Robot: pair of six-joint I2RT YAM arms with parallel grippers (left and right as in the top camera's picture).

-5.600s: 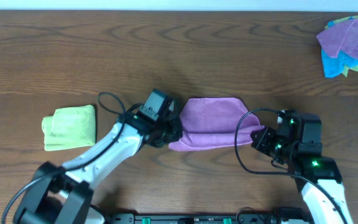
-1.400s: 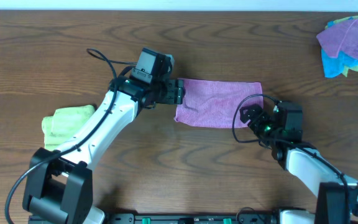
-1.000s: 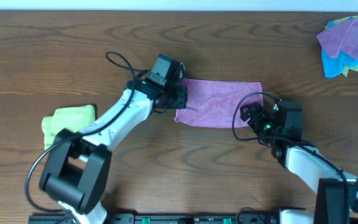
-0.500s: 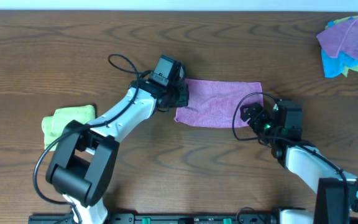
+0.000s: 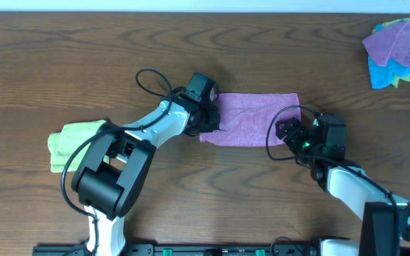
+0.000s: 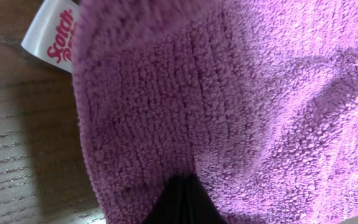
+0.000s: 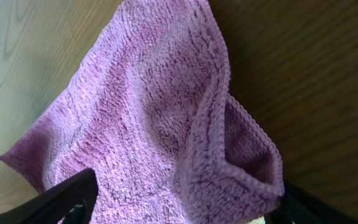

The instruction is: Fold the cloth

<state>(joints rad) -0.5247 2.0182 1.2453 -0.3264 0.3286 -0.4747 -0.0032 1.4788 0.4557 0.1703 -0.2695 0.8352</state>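
Note:
A purple cloth point(image 5: 255, 117) lies folded into a long strip on the wooden table. My left gripper point(image 5: 209, 119) sits at the strip's left end. In the left wrist view the cloth point(image 6: 229, 106) fills the frame, its white tag point(image 6: 51, 34) at top left. The dark tips point(image 6: 182, 202) are shut together, with wrinkles in the cloth running into them. My right gripper point(image 5: 289, 131) is at the right end. There the fingers point(image 7: 67, 199) stand wide apart, open, with the cloth's doubled corner point(image 7: 241, 162) between them.
A folded green cloth point(image 5: 80, 146) lies at the left, under the left arm's reach. A heap of purple and blue cloths point(image 5: 398, 46) sits at the far right corner. Black cables loop near both wrists.
The left arm has swung right, its wrist moving from beside the cloth's left end onto it, and the jaws have shut. The right arm has moved toward the back and down, its jaws opening wide.

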